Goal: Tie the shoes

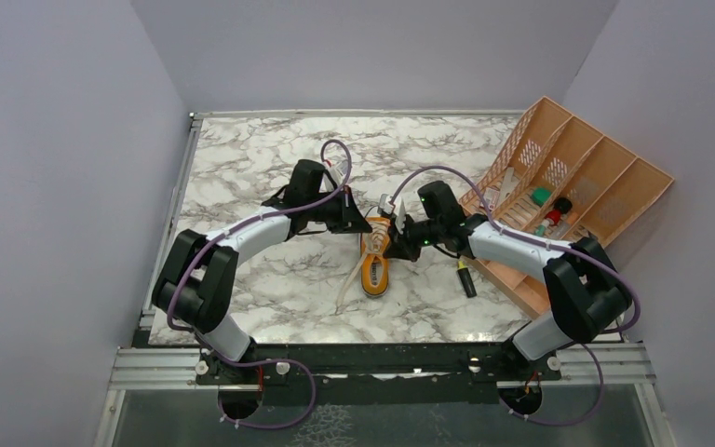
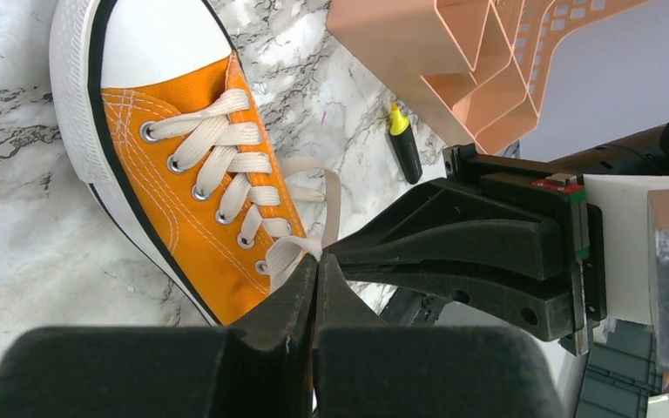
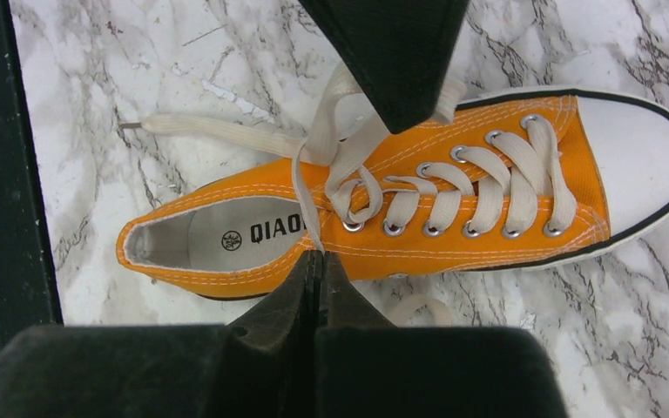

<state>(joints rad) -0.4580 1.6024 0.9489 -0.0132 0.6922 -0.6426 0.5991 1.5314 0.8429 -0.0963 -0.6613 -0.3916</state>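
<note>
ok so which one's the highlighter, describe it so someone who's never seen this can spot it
Start at the peach slotted organizer on the right side of the marble table. On the marble between its near left edge and the orange sneaker lies the highlighter. It is the only loose pen there: short, black-bodied, with a yellow cap.

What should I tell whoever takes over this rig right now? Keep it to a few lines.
Left fingers: shut on a lace by the top eyelets.
Right fingers: shut, apparently pinching a strand over the shoe's opening.
Shoe: upright on the table between the arms, both sets of fingers meeting over it. One loose end lies on the table.
Done: laced through all eyelets.
Left: laces crossed and looped at the top; form and tighten the bow.
</note>
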